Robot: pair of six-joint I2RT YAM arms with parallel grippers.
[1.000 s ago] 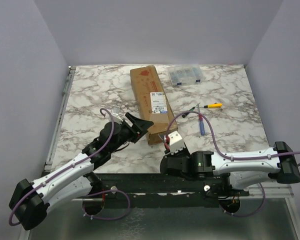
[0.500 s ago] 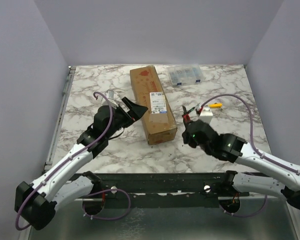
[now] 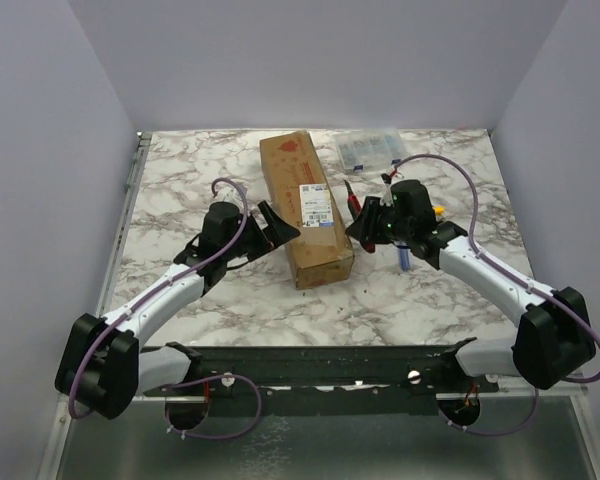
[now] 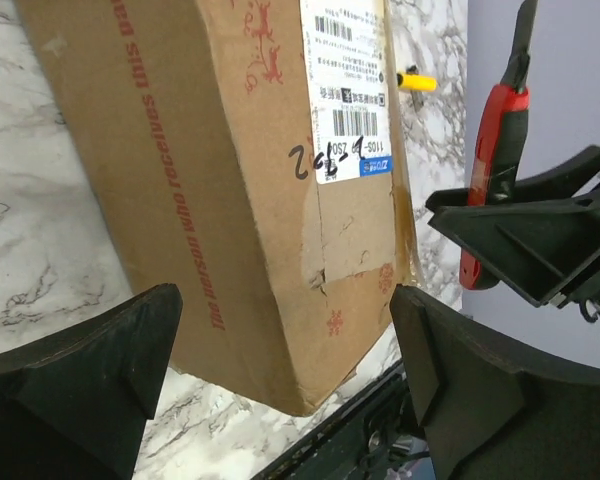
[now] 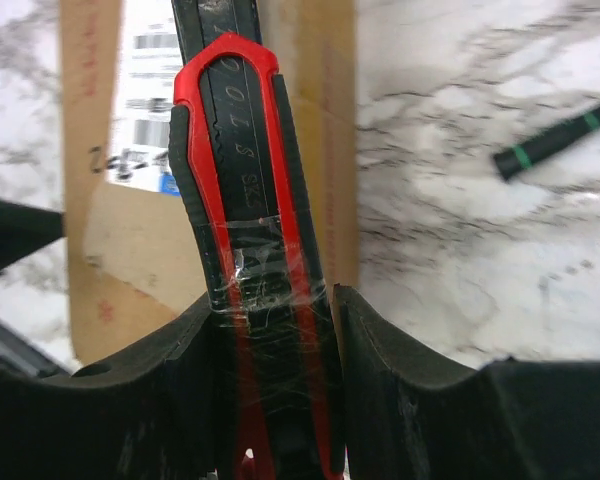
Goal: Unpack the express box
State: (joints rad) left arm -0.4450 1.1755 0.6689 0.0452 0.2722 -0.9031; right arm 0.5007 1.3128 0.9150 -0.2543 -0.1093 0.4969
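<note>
Express box [image 3: 305, 210]: lies flat near the middle of the marble table [image 3: 180, 190]. Its long axis runs away from the arm bases, with the white label and tape seam facing up. It looks sealed as far as I can see.

Left gripper [image 3: 278, 224]: just beside the box's left flank, jaws spread wide and holding nothing. Its wrist view shows the carton's near corner framed between the fingers.

Right gripper [image 3: 368, 222]: close to the box's right edge, clamped on the handle of a red-and-black utility knife [image 5: 242, 200] that points toward the far end. I cannot tell whether the blade is out.

Clear organiser case [image 3: 372, 150], yellow-handled tool [image 3: 427, 211] and blue pen-like item [image 3: 405, 257]: all apart from the box.

Risks (my judgement):
- Nothing braces the carton, so blade drag along the seam could slide or swing it.
- A cut that goes too deep could score the contents.
- The handle could twist in the pads under side load.
- The two grippers face each other across a narrow box, so a misjudged approach could bring them together.
</note>
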